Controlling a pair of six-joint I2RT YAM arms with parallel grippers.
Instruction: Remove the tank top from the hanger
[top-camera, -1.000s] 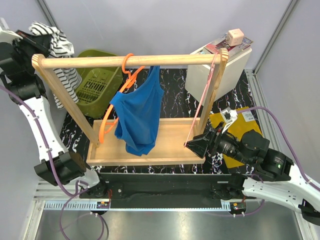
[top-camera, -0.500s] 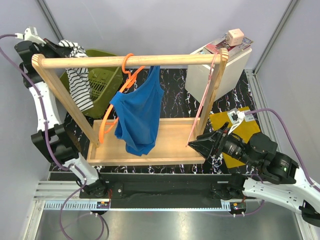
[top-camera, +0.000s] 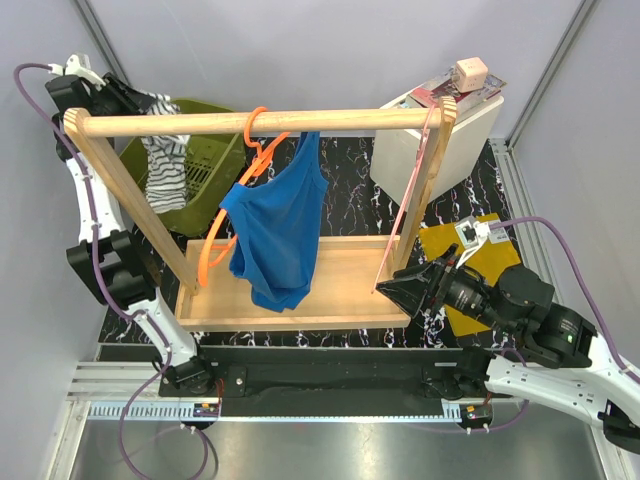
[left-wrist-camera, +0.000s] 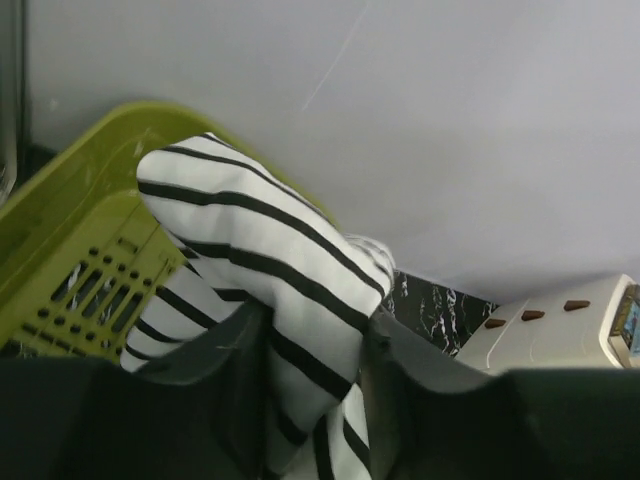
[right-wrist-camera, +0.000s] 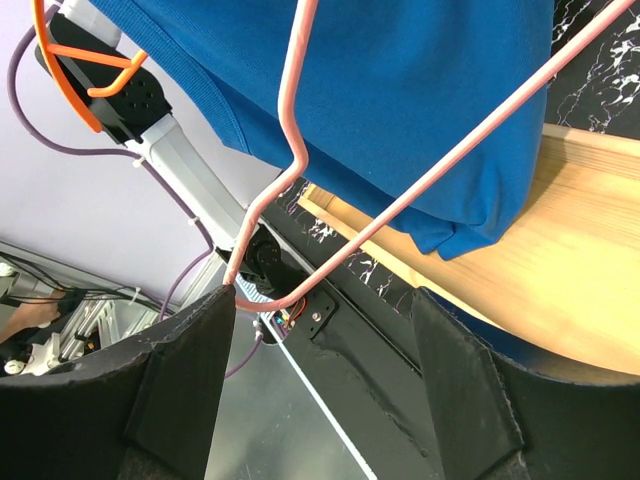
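At the far left, just outside the wooden rack's (top-camera: 330, 121) left post, the left fingers (left-wrist-camera: 225, 380) are opening around the striped garment (top-camera: 165, 165), which dangles over the green basket (top-camera: 205, 170). The orange hanger (top-camera: 255, 130) hooks the rail left of its middle, the blue tank top (top-camera: 275, 225) draped from it above the rack's base board with bare rail on either side — at the right post the right fingers (right-wrist-camera: 190, 380) stand spread around the pink hanger's (right-wrist-camera: 288, 115) lower corner. Since half a second ago the striped garment has swung farther over the basket; tank top, hangers and right arm have not shifted.
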